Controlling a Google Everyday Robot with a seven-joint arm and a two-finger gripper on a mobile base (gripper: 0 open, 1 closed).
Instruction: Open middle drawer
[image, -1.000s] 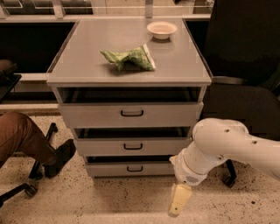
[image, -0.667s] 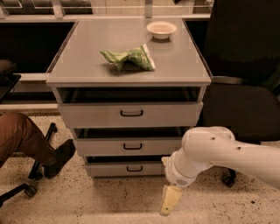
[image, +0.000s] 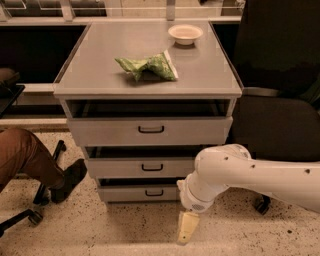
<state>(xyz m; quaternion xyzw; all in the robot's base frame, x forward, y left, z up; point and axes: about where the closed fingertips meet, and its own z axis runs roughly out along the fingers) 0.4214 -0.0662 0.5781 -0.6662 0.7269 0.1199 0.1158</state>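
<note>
The middle drawer (image: 145, 167) is the second of three in a grey cabinet, a low flat front with a small dark bar handle (image: 152, 167) at its centre. A dark gap shows above its front. My gripper (image: 187, 228) hangs from the white arm (image: 235, 172), pointing down at the speckled floor. It is in front of the cabinet's lower right corner, below and to the right of the middle drawer's handle, and touches no drawer. It holds nothing that I can see.
The taller top drawer (image: 150, 130) and the lowest drawer (image: 145, 192) flank the middle one. A green bag (image: 147, 66) and a white bowl (image: 185, 33) lie on the cabinet top. A black office chair (image: 280, 120) stands right. A person's leg and shoe (image: 67, 180) are left.
The arm and gripper have shifted left along the cabinet's front, staying low near the floor. The drawers have not moved.
</note>
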